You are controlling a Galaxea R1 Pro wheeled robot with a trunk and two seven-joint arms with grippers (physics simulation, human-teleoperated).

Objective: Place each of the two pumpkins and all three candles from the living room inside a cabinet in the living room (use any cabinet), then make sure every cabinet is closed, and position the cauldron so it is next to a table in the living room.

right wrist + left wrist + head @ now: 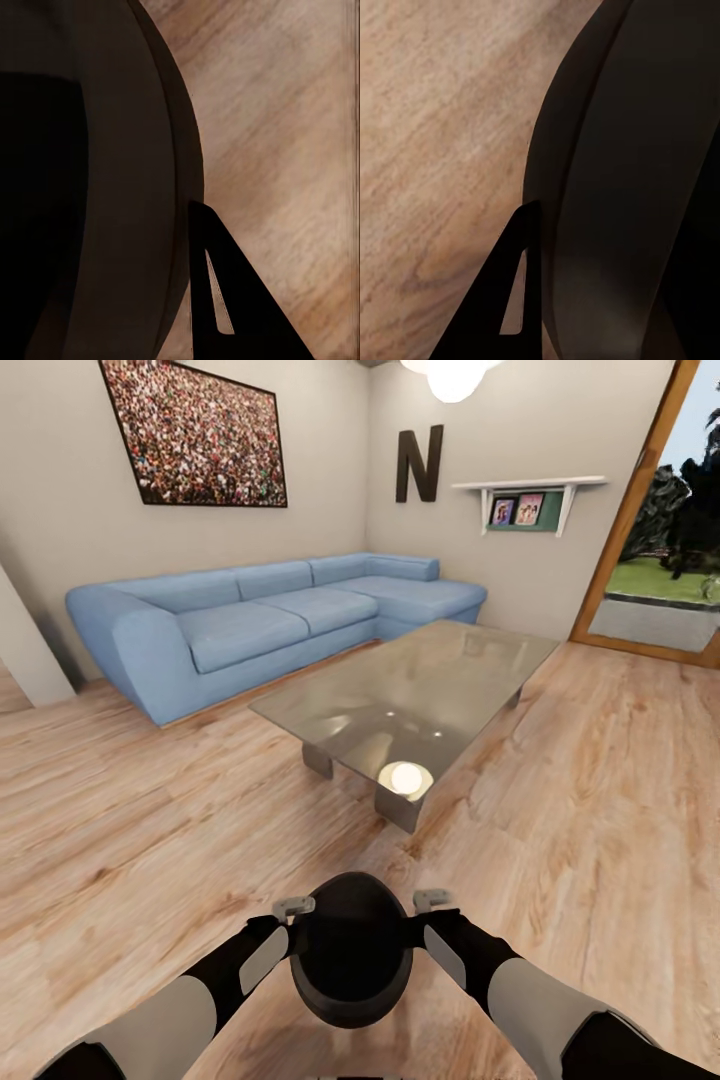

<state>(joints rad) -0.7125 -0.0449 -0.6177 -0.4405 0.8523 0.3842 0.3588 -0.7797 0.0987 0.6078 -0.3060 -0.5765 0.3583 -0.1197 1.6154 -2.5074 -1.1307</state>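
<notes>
Pressing against opposite flanks, the left tool (294, 907) and right tool (431, 901) clamped the cauldron (351, 950), a smooth, round-bellied matte-black pot, upright with mouth upward, above the pale plank floor (120, 830). Beyond stood the rectangular glass-topped worktop (410, 685), long axis running away toward the blue sofa (250, 615).

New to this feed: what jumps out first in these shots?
The black cauldron, held between both arms low at the centre of the head view, left gripper and right gripper at its sides. Just ahead stands the glass-topped table on the wood floor, a bright lamp reflection at its near edge. Behind it a blue corner sofa lines the walls.
</notes>
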